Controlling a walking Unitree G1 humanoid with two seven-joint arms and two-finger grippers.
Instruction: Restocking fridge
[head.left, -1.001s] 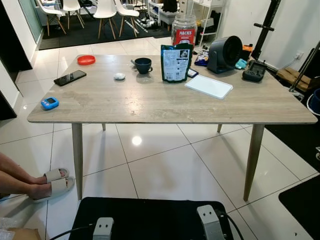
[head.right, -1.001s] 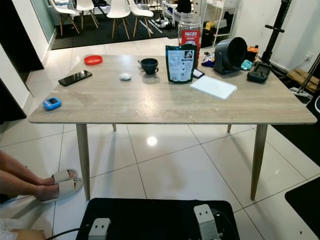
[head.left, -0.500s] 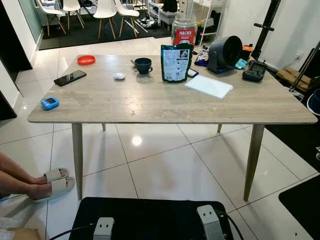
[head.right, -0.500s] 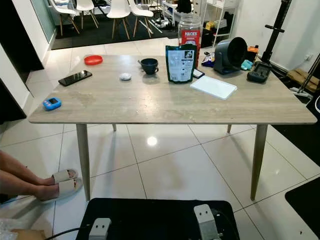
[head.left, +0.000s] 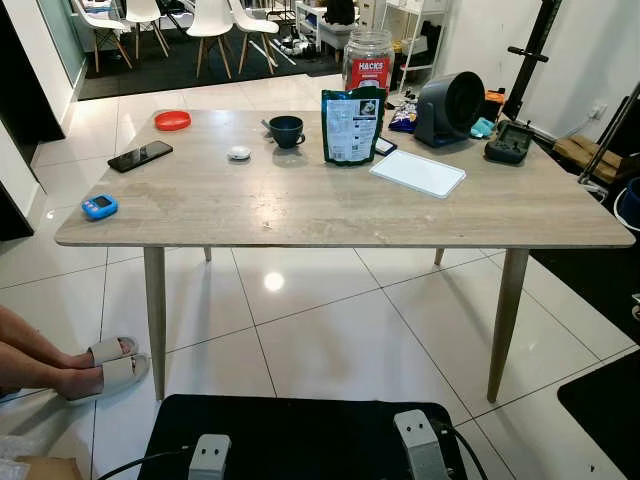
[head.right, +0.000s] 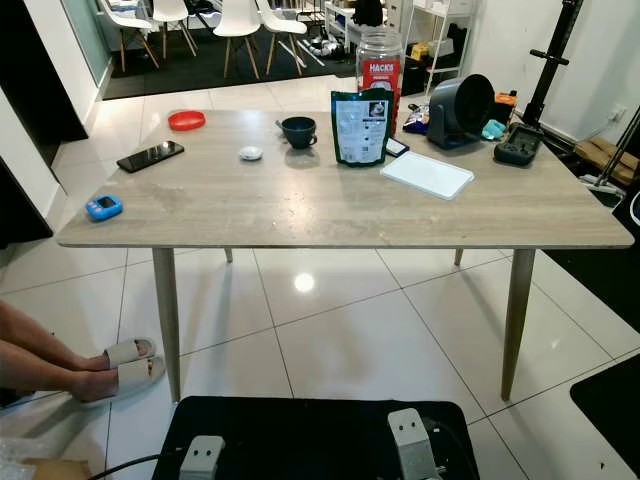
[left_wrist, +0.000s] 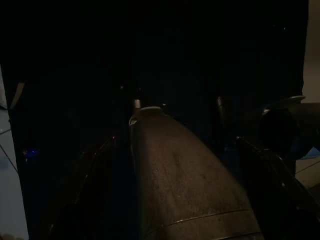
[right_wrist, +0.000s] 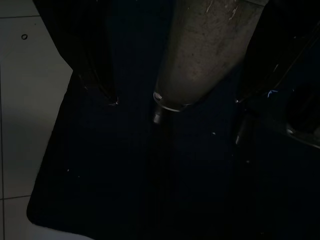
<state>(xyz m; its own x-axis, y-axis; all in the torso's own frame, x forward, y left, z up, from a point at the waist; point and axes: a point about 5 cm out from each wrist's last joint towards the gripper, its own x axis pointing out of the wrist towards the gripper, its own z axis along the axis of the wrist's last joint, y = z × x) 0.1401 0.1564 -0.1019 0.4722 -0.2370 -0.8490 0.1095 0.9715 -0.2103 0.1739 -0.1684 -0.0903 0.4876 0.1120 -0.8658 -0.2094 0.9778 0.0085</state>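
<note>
A wooden table (head.left: 330, 215) stands in front of me. On its far side are a dark green pouch (head.left: 351, 125) standing upright, a tall clear jar with a red label (head.left: 368, 60) behind it, and a dark cup (head.left: 287, 130) to their left. Both arms hang idle over a black mat (head.left: 300, 430) at my feet. In the dim left wrist view my left gripper (left_wrist: 176, 139) is open, its fingers on either side of a grey leg. In the right wrist view my right gripper (right_wrist: 176, 102) is open too, above the mat.
Also on the table: a black phone (head.left: 140, 155), a red dish (head.left: 172, 120), a blue gadget (head.left: 99, 207), a flat white board (head.left: 418, 172), a dark round fan (head.left: 449, 108), a black controller (head.left: 508, 142). A person's sandalled feet (head.left: 95, 365) lie at the lower left. White tiled floor surrounds the table.
</note>
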